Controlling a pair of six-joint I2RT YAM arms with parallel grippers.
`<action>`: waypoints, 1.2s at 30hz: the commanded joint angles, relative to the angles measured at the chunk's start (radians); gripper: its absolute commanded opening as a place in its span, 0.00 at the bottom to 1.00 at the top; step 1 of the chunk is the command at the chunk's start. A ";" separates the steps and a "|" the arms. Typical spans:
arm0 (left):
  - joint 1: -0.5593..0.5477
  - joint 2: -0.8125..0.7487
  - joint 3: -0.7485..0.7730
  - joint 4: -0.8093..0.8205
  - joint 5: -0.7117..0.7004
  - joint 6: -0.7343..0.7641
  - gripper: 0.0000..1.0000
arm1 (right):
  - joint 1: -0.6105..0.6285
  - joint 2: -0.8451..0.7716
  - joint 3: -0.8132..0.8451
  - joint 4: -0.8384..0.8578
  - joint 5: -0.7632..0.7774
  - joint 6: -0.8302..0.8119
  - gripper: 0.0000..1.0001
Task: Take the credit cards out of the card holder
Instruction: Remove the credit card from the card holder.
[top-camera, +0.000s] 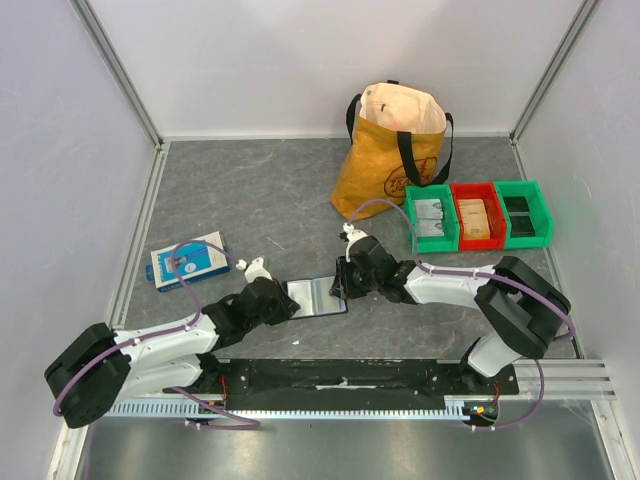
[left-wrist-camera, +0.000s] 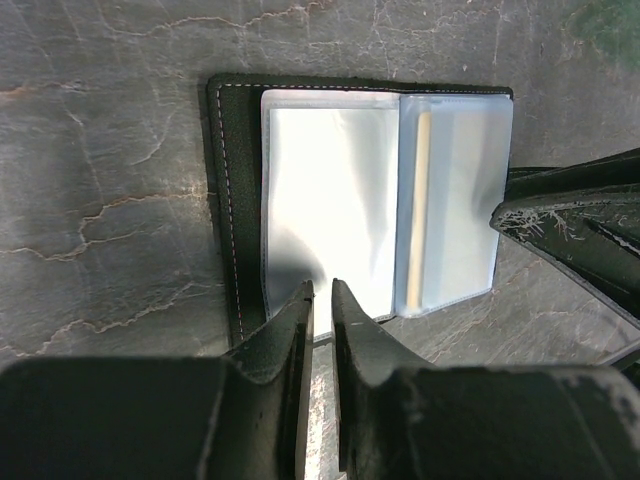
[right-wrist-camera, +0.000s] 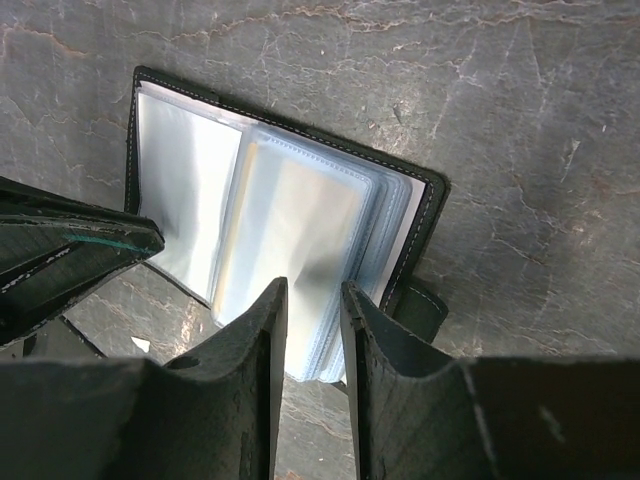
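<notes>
The black card holder (top-camera: 318, 297) lies open and flat on the grey table between my two grippers. Its clear plastic sleeves shine white in the left wrist view (left-wrist-camera: 330, 200), inside the black cover (left-wrist-camera: 232, 200). A thin tan strip (left-wrist-camera: 420, 210), the edge of a card, shows inside the right-hand sleeve. The right wrist view shows a stack of pale blue sleeves (right-wrist-camera: 300, 240), the cover (right-wrist-camera: 425, 215) and its tab (right-wrist-camera: 425, 310). My left gripper (left-wrist-camera: 322, 290) is closed to a slit, tips over the holder's near edge. My right gripper (right-wrist-camera: 313, 290) is slightly open over the sleeve stack's edge.
A blue-and-white flat box (top-camera: 190, 260) lies at the left. A tan bag (top-camera: 395, 150) stands at the back. Green (top-camera: 432, 217), red (top-camera: 477, 215) and green (top-camera: 523, 212) bins sit at the right. Metal rails run along the table's edges.
</notes>
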 joint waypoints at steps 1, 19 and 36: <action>0.004 0.014 -0.006 0.011 0.005 -0.012 0.18 | 0.004 -0.011 0.009 0.035 -0.027 0.007 0.34; 0.006 0.022 0.000 0.018 0.014 -0.006 0.18 | 0.018 -0.071 0.055 -0.045 -0.004 -0.004 0.34; 0.004 0.016 -0.005 0.022 0.018 -0.002 0.18 | 0.023 -0.014 0.067 -0.039 0.030 -0.005 0.41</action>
